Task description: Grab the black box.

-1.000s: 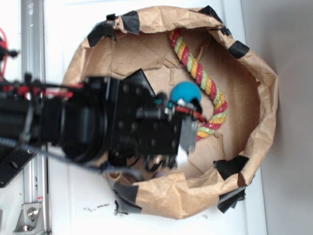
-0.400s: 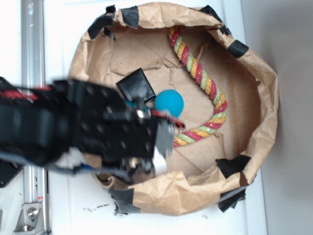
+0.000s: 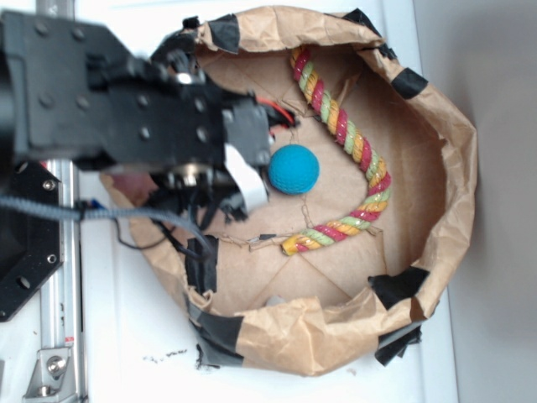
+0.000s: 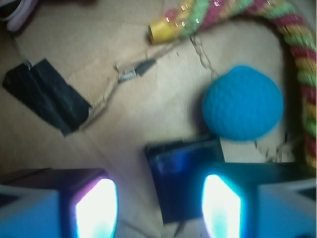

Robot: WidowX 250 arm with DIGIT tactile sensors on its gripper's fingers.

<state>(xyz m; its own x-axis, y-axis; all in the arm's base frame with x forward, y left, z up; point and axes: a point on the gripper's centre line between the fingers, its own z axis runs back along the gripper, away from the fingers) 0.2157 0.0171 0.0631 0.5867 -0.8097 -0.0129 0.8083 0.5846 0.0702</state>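
Looking down through the wrist view, we find our claw (image 4: 158, 206) spread apart, its two glowing fingers (image 4: 96, 208) separated by a wide gap and gripping nothing. The black box (image 4: 183, 173) lies flat on the brown paper floor between those fingers, nearer the right-hand finger, whose tip overlaps the box's edge in that view; we cannot tell whether the two touch. Just beyond the box, ahead and to the right of the claw, sits the teal ball (image 4: 242, 103), so close to the box's far corner that we cannot say if they touch. A striped rope (image 4: 292, 29) curves past the ball on its far side, its yellow-capped end pointing left, well ahead of the claw. Ahead and to the left of the claw, a strip of black tape (image 4: 47, 94) is stuck on the paper beside a torn seam.

From the exterior view, our arm (image 3: 126, 101) reaches over the rim of the paper bowl (image 3: 453, 168), which rests on the white bench (image 3: 126, 336), and the claw (image 3: 243, 172) hangs just beside the ball (image 3: 294, 169). The arm's body hides the box entirely in that view. Tape patches dot the bowl's rim.
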